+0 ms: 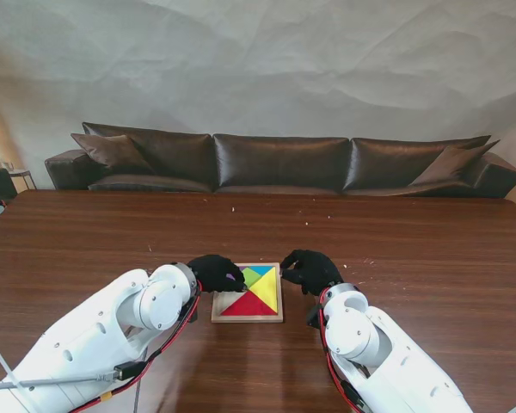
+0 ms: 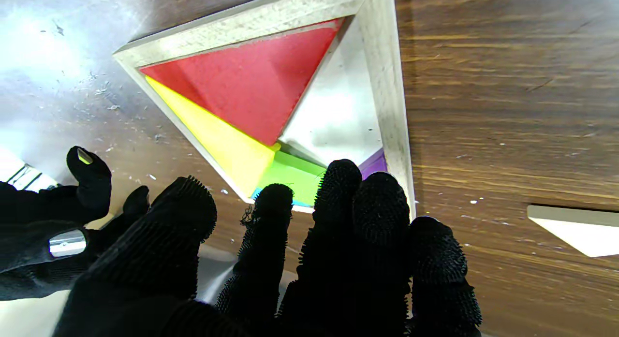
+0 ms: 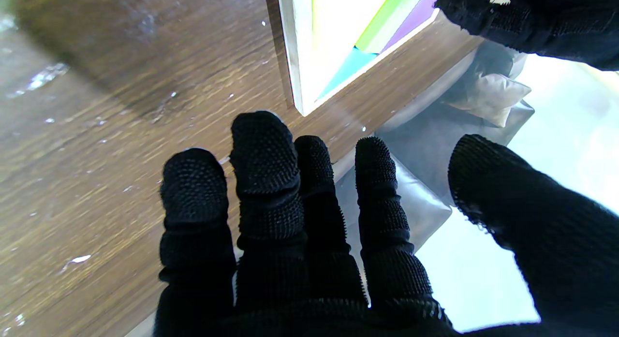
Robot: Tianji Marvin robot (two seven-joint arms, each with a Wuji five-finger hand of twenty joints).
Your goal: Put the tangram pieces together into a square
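Nearest to me, the two white arms are reaching in from the corners toward the middle of the brown table. The left hand, in a black glove, is resting at the left edge of the wooden tray, its fingertips lying over the rim and onto the purple piece; whether it is gripping that piece or only pressing on it, I cannot tell. The right hand, also gloved, is sitting just beside the tray's right edge with its fingers spread and holding nothing, its tips close to the tray's corner but apart from it. Between the two hands the tray is lying flat, holding the red triangle on the side nearest me, the yellow triangle toward the right hand, the green piece and the blue piece beyond them. In the left wrist view a bare patch of tray floor is showing next to the red triangle on the left hand's side. Well beyond the hands, a dark leather sofa is standing against the pale wall.
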